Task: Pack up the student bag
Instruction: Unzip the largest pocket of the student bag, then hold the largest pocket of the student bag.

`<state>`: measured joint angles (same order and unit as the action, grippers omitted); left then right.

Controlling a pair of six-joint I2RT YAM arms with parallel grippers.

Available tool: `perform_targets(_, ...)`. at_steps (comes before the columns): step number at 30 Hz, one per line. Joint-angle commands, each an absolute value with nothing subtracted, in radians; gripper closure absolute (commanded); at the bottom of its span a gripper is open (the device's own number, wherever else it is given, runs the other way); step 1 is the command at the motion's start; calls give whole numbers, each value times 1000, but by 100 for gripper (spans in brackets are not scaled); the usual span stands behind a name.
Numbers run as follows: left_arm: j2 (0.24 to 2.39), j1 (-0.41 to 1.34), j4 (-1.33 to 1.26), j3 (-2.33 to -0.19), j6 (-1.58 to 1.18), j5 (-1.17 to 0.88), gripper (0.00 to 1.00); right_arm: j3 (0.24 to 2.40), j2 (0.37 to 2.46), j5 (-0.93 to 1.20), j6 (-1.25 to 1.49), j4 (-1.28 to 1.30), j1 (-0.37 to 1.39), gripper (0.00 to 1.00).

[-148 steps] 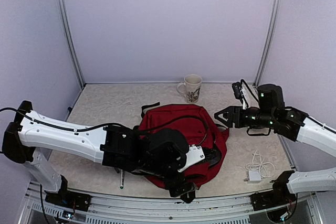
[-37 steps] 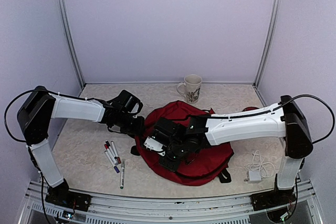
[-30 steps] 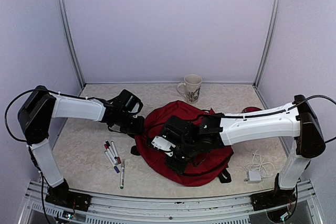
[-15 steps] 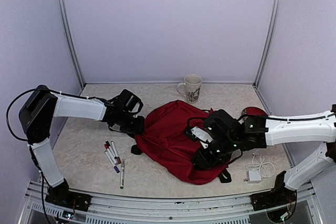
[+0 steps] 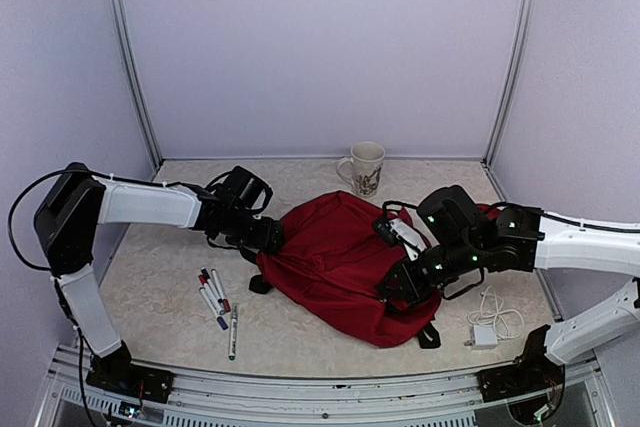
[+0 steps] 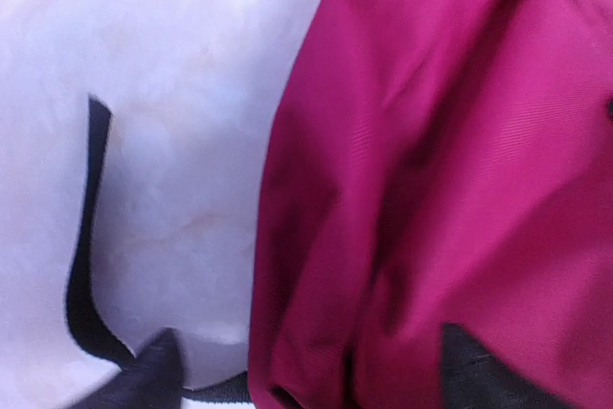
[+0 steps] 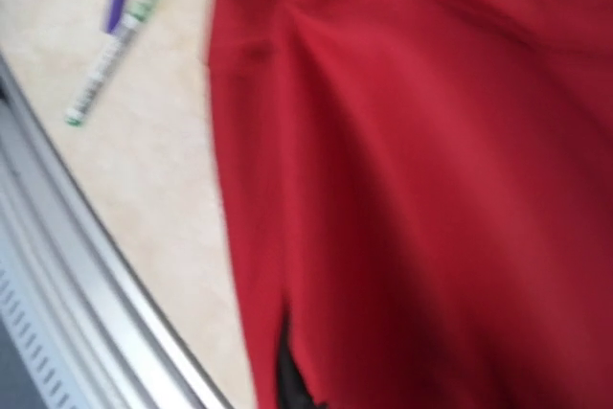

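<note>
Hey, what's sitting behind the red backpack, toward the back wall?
A patterned mug stands upright behind the backpack, apart from it. Anything under or inside it is covered.

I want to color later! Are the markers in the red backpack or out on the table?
Out. The markers lie loose on the table, to the left of the student bag.

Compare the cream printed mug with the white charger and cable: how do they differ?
The cream printed ceramic mug stands upright at the back; the white charger block lies flat front right. The mug bears a dark print; the charger is plain, cable loosely coiled. Both sit outside the dark red fabric backpack.
</note>
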<state>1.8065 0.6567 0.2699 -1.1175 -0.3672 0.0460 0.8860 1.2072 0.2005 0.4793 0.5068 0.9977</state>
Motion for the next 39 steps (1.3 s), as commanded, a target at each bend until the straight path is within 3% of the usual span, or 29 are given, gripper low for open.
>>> perform_targets(1, 1622, 725, 195, -1119, -275, 197, 1, 1006, 1272, 285, 401, 444, 985, 100)
perform_targets(6, 1389, 873, 52, -1032, -128, 358, 1, 1042, 1323, 333, 385, 408, 956, 100)
perform_targets(9, 1252, 981, -86, -926, -24, 241, 4, 1043, 1333, 347, 401, 387, 932, 100)
perform_targets(14, 1227, 1104, -152, -834, 88, 143, 33, 1073, 1332, 351, 430, 362, 900, 100)
perform_targets(17, 1294, 1194, -153, -824, 203, 172, 42, 1091, 1333, 333, 446, 367, 894, 100)
perform_targets(23, 1476, 1250, -176, -859, 346, 208, 39, 1088, 1338, 335, 453, 351, 892, 100)
perform_targets(28, 1608, 1213, -165, -942, 363, 116, 37, 1096, 1344, 338, 451, 359, 888, 100)
perform_targets(31, 1672, 1207, -158, -975, 355, 174, 70, 1097, 1335, 330, 453, 370, 871, 100)
perform_targets(33, 1696, 1198, -173, -971, 346, 212, 82, 1080, 1322, 340, 480, 355, 852, 100)
perform_targets(34, 1700, 1191, -175, -971, 336, 209, 96, 1070, 1314, 354, 488, 342, 839, 100)
perform_targets(39, 1660, 1154, -174, -954, 257, 219, 100, 1045, 1284, 337, 487, 367, 778, 100)
